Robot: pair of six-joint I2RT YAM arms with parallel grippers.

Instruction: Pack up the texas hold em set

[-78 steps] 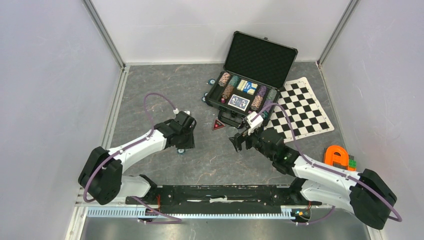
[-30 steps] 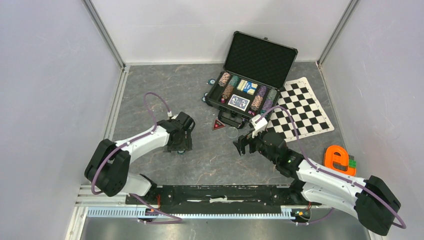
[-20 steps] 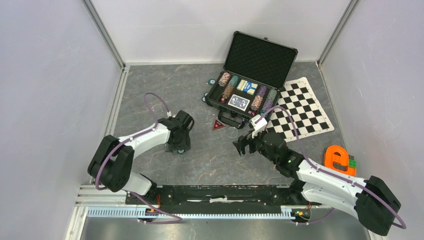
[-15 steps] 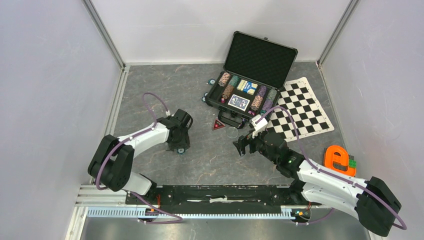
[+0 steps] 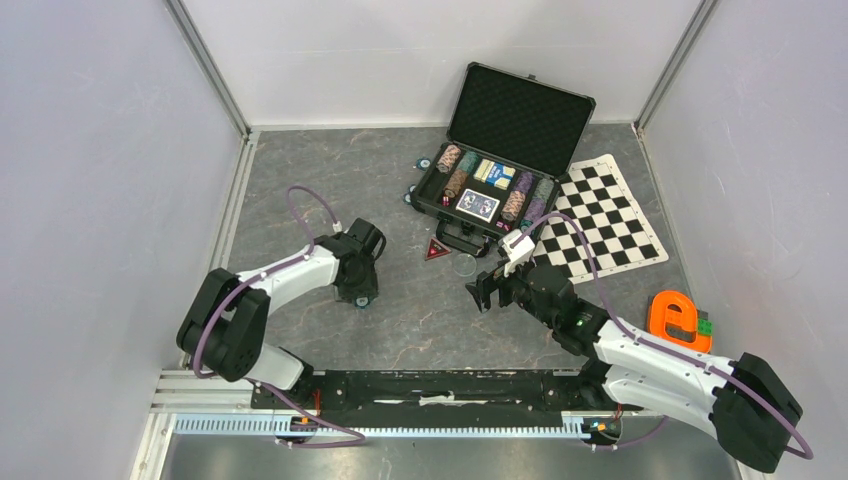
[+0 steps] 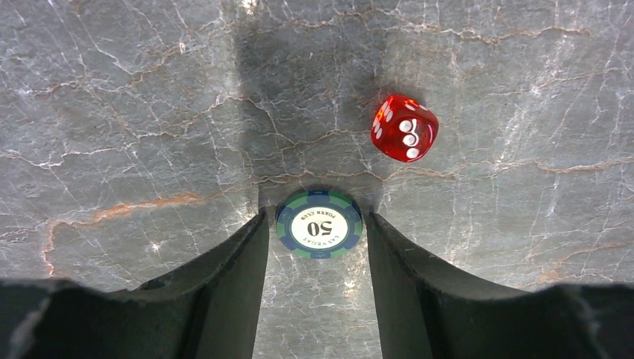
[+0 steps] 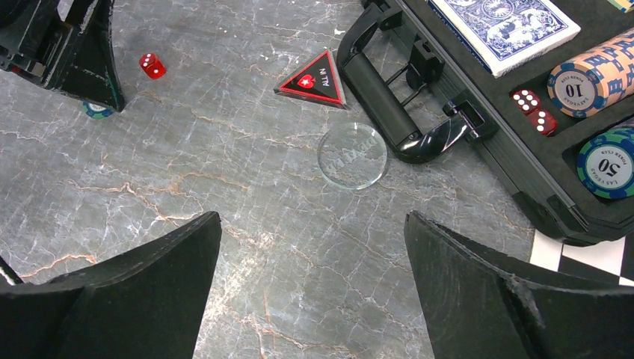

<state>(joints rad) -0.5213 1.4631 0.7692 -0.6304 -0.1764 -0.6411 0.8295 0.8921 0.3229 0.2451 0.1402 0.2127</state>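
A green-and-blue "50" poker chip (image 6: 319,224) lies flat on the table. My left gripper (image 6: 316,217) points down over it, open, with one finger close on each side and a thin gap on the left. A red die (image 6: 404,128) rests just beyond the chip. Seen from above, the left gripper (image 5: 360,290) is left of centre. My right gripper (image 7: 311,217) hangs wide open over bare table with nothing in it. Ahead of it lie a clear round disc (image 7: 352,155) and the red triangular marker (image 7: 312,77). The open black case (image 5: 500,150) holds chips (image 7: 607,163), dice (image 7: 532,107) and a blue card deck (image 7: 505,22).
Two loose chips (image 5: 424,164) lie at the case's left side. The case handle (image 7: 381,105) juts toward the disc. A checkered mat (image 5: 605,215) lies right of the case. An orange ring-shaped object (image 5: 673,313) sits near the right arm. Walls enclose the table.
The left gripper's jaws have come down around the "50" chip, and that arm has shifted slightly. The right arm and gripper have stayed still over the last second.
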